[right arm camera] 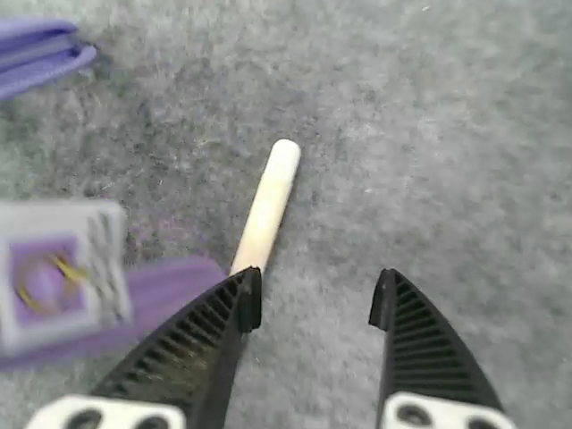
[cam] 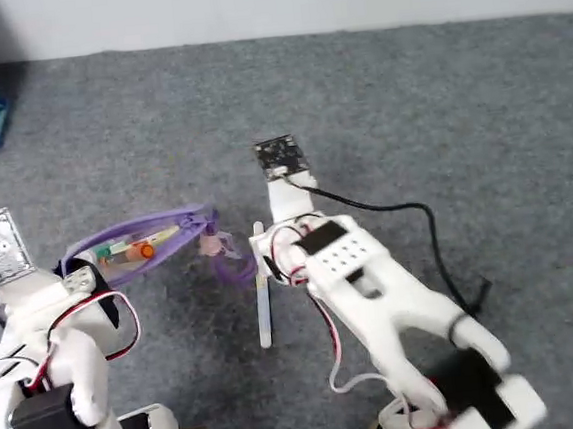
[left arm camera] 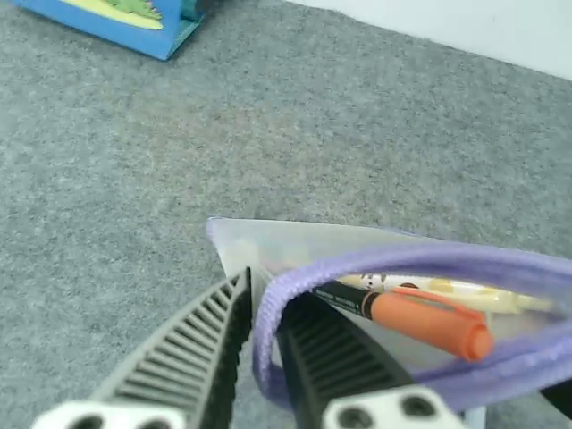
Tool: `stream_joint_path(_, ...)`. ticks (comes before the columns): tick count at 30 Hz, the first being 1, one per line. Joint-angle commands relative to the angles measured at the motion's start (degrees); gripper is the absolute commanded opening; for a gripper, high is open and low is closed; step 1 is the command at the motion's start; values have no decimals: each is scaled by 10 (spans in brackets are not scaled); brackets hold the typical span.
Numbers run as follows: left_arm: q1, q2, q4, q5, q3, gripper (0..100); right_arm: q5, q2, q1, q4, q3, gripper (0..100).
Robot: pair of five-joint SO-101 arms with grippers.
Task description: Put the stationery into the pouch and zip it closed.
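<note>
Clamps pouch [cam: 139, 245] rim between near-closed jaws of left gripper [left arm camera: 266, 297], mouth gaping, above the mat [cam: 407, 104] by the left arm. Holds an orange-capped marker [left arm camera: 420, 320] inside. Hangs right gripper [right arm camera: 317, 290] part open and empty over a pale pen [right arm camera: 266, 204] lying loose on the mat, just beside the pouch's strap [right arm camera: 170, 281]. Could nip the strap along with the pen. Could roll the pen away on an off-centre close. Could tug the thin rim out of the left grip when pushing the pen in.
</note>
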Motion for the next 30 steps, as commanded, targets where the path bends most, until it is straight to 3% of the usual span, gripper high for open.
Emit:
stream_joint_path(1, 14, -11, -15, -8, -3, 10, -4, 51, -15, -13, -74, 207)
stream_joint_path(12, 23, -11, -15, -10, 6, 10, -5, 233, -12, -13, -224, 161)
stream_joint_path(17, 23, -11, -15, -10, 7, 10, -3, 285, 11, -7, -251, 70)
stream_joint_path(19, 23, -11, -15, -10, 7, 10, -3, 284, 23, -7, -248, 0)
stream_joint_path(27, 26, -11, -18, -10, 6, 10, -2, 162, 64, 147, -242, 8)
stream_joint_path(30, 69, -11, -16, -10, 4, 10, -2, 87, 82, 204, -229, 8)
